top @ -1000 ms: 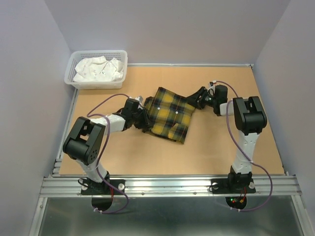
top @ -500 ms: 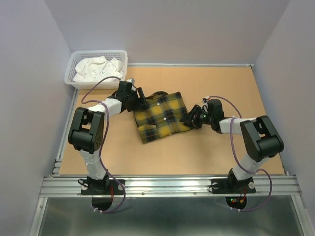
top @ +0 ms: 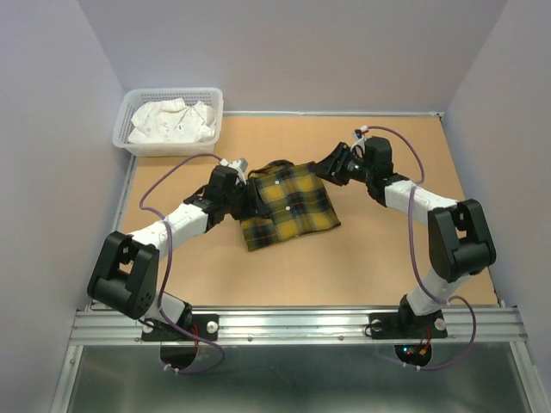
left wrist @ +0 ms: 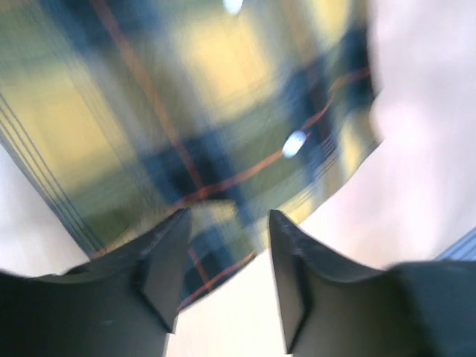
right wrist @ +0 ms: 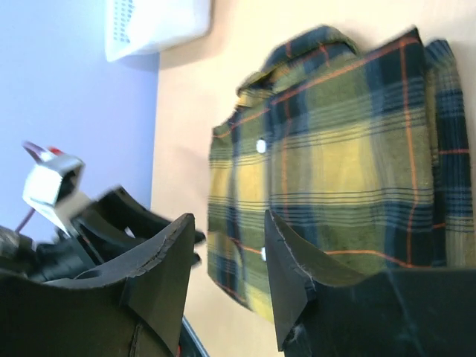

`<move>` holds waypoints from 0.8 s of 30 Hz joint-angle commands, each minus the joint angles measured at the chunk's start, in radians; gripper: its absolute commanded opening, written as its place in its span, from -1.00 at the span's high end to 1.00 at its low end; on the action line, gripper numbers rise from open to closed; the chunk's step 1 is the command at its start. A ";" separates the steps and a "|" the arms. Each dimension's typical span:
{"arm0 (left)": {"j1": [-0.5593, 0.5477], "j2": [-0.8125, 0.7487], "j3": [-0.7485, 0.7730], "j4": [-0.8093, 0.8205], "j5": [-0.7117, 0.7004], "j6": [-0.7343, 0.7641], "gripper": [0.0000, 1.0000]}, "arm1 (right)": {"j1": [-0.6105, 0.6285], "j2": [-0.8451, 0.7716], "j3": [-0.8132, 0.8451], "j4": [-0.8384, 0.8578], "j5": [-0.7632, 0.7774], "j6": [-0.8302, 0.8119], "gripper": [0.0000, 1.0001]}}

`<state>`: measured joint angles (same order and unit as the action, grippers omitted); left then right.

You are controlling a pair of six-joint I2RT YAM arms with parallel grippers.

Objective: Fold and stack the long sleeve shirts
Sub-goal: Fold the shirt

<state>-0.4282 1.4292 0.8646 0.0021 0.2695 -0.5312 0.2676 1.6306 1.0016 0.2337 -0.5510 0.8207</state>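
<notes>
The folded shirt [top: 288, 205] is lying on the desk [top: 387, 258], well apart from the basket [top: 129, 142]. Its length is running slightly askew, collar pointing to the basket's end. The basket is holding crumpled white cloth [top: 172, 120]. The left tool [top: 255, 199] is standing apart at the shirt's basket-side edge. The right tool [top: 324, 170] is standing apart, gripping nothing, at the opposite corner.

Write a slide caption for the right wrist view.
Open right gripper facing a folded yellow plaid shirt, white basket beyond.
</notes>
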 commanded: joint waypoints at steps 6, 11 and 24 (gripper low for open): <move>-0.030 0.063 -0.176 0.021 -0.013 -0.061 0.21 | -0.013 0.205 -0.101 0.138 -0.066 0.006 0.10; -0.030 0.114 -0.193 0.024 -0.044 -0.066 0.27 | -0.125 0.242 -0.230 0.157 -0.006 -0.041 0.20; -0.030 0.112 -0.128 0.004 -0.058 0.008 0.21 | -0.125 0.181 0.128 0.094 -0.099 -0.062 0.18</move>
<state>-0.4583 1.5280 0.7055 0.0471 0.2630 -0.5758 0.0971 1.7996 0.9436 0.2695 -0.6041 0.7334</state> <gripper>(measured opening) 0.390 0.406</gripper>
